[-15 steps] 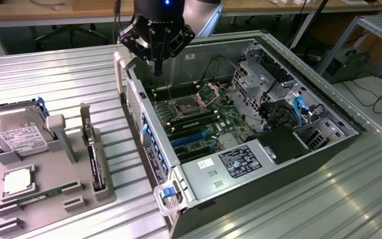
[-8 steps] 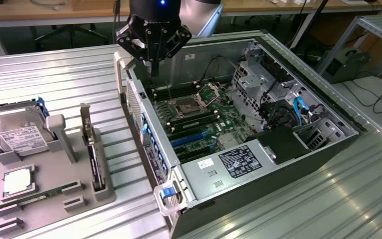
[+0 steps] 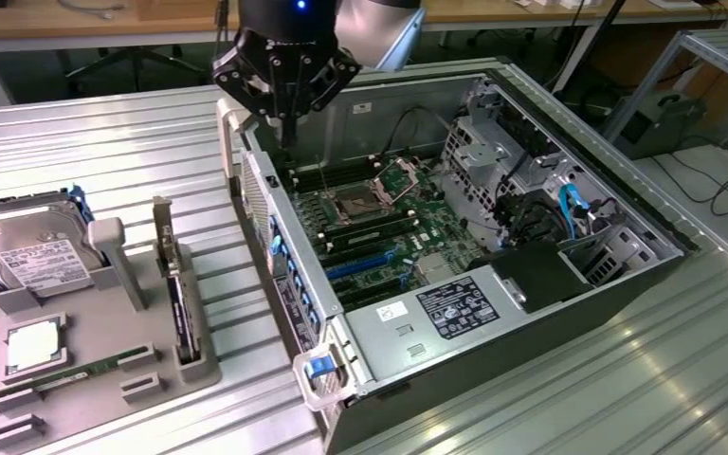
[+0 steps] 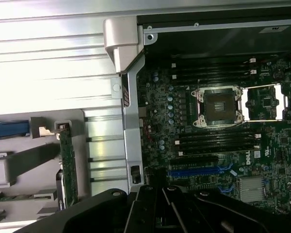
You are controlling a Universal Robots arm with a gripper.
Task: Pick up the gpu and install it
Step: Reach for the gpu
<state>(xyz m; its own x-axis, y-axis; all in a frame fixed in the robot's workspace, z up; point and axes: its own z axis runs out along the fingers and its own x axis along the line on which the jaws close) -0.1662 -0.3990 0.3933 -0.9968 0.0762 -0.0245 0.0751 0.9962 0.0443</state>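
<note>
Both steps remain undone, as I judge it: the gpu [image 3: 177, 294] stands on edge in a slot of the grey holder [image 3: 99, 332] on the surface, at the exterior view's left, untouched and well apart from the gripper [image 3: 285, 121]. The fingers are clenched on nothing and hover over the wall of the open computer case [image 3: 516, 370]. The motherboard [image 3: 377, 227] carries no card. Seen edge-on, the gpu is a thin green board with a silver bracket at one end.

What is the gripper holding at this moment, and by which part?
Nothing. The gripper, shut, hangs empty over the open computer case; the gpu stands on edge in the grey holder.
</note>
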